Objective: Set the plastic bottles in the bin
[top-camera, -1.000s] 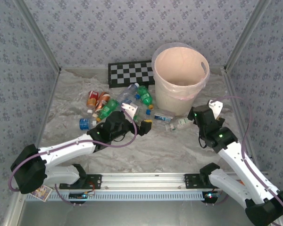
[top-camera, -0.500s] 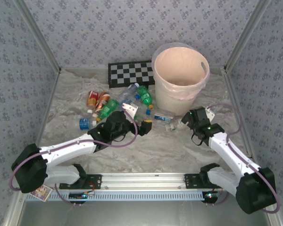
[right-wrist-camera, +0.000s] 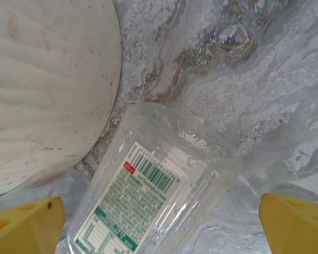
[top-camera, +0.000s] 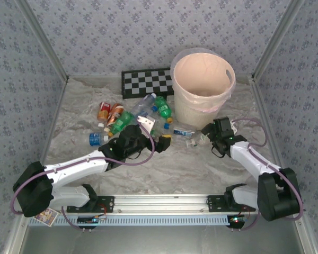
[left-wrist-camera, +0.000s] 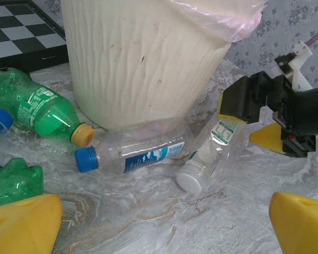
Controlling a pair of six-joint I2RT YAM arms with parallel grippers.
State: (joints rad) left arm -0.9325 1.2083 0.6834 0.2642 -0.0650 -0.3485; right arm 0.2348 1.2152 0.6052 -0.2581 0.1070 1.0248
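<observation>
Swung right gripper (left-wrist-camera: 249, 125) in over clear bottle (left-wrist-camera: 209, 153) lying flat beside bin (left-wrist-camera: 143, 58), fingers wide astride it. Cap toward left gripper (left-wrist-camera: 159, 227), likewise wide.

Clear glossy plastic bottle (right-wrist-camera: 153, 201); matt ribbed plastic bin (left-wrist-camera: 143, 58); marbled matt tabletop (right-wrist-camera: 265, 79).
</observation>
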